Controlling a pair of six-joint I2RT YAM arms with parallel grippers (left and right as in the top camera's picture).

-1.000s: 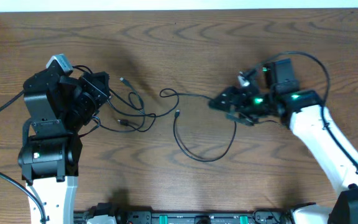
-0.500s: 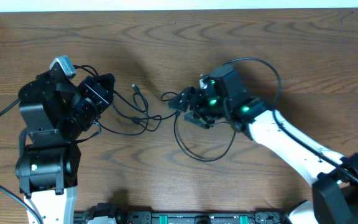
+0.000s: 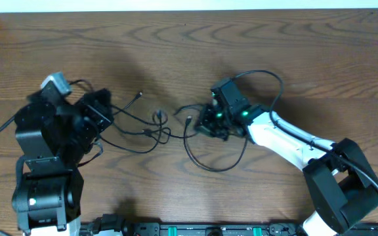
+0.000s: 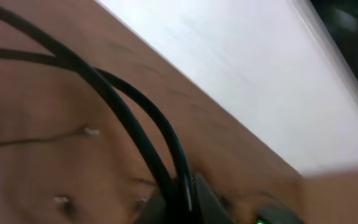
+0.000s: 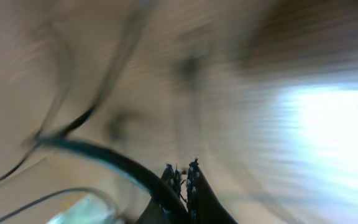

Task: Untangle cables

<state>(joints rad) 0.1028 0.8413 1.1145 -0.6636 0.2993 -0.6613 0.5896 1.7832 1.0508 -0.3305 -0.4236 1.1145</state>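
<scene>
Several thin black cables (image 3: 151, 131) lie tangled at the table's middle, and one forms a loop (image 3: 210, 165) toward the front. My left gripper (image 3: 105, 109) is shut on two black strands (image 4: 135, 134) that hang slack from its jaws (image 4: 182, 198) to the tangle. My right gripper (image 3: 203, 124) sits low over the tangle's right end with its jaws shut. In the blurred right wrist view a black cable (image 5: 104, 157) runs against the outside of the left finger. Whether the right gripper (image 5: 184, 168) pinches it does not show.
A small plug (image 3: 139, 95) lies on the wood behind the tangle. The table's far edge (image 3: 189, 9) meets a white surface. The right arm's own thick black cable (image 3: 261, 75) arches above its wrist.
My right arm swung left from the table's right side to the tangle and its jaws closed. My left gripper drew slightly left, the held strands staying slack.
</scene>
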